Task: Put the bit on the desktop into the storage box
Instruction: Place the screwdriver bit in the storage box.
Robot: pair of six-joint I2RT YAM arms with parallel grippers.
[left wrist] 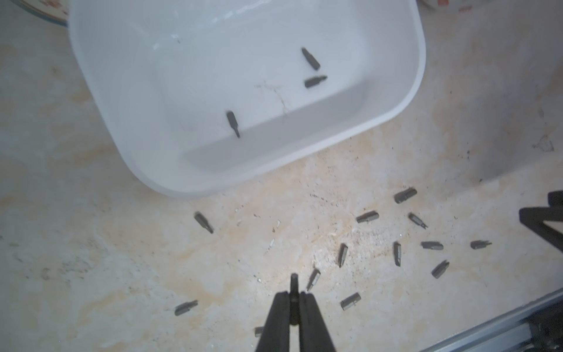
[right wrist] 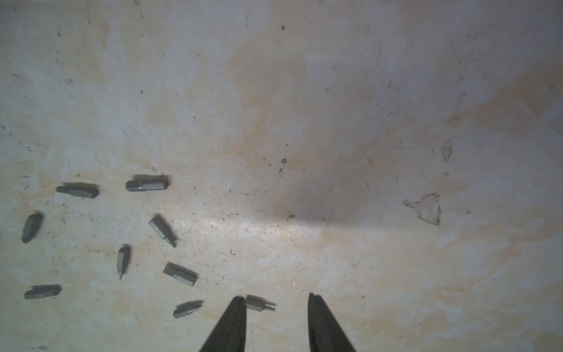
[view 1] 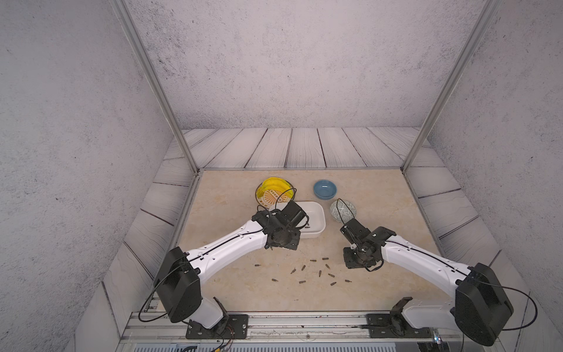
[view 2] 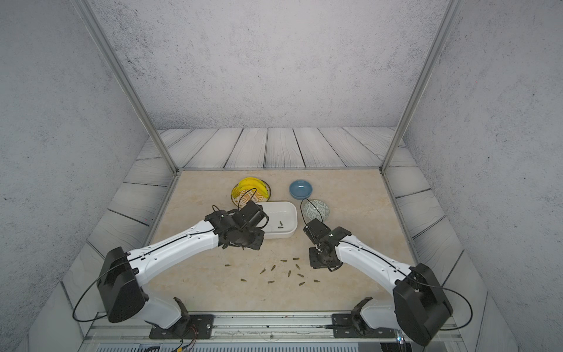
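Jaws of left gripper (left wrist: 294,298) pinched shut on small grey hex bit (left wrist: 294,282), over beige marbled desktop (left wrist: 91,243), just short of white rectangular storage box (left wrist: 396,100); three bits (left wrist: 315,81) inside. Jaws of right gripper (right wrist: 275,296) stand apart; loose bit (right wrist: 259,303) at one fingertip. Many scattered bits (view 1: 320,273) mid-desktop toward near edge; round blue bowl (view 1: 325,189) beyond box.

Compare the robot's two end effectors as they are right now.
The left end effector is shut on a bit; the right end effector stands open, a loose bit lying ungripped between its jaws on the desktop. The left end effector is close by the storage box; the right end effector's wrist view shows no box, only desktop and scattered bits. Both are black with slim tapered fingers.
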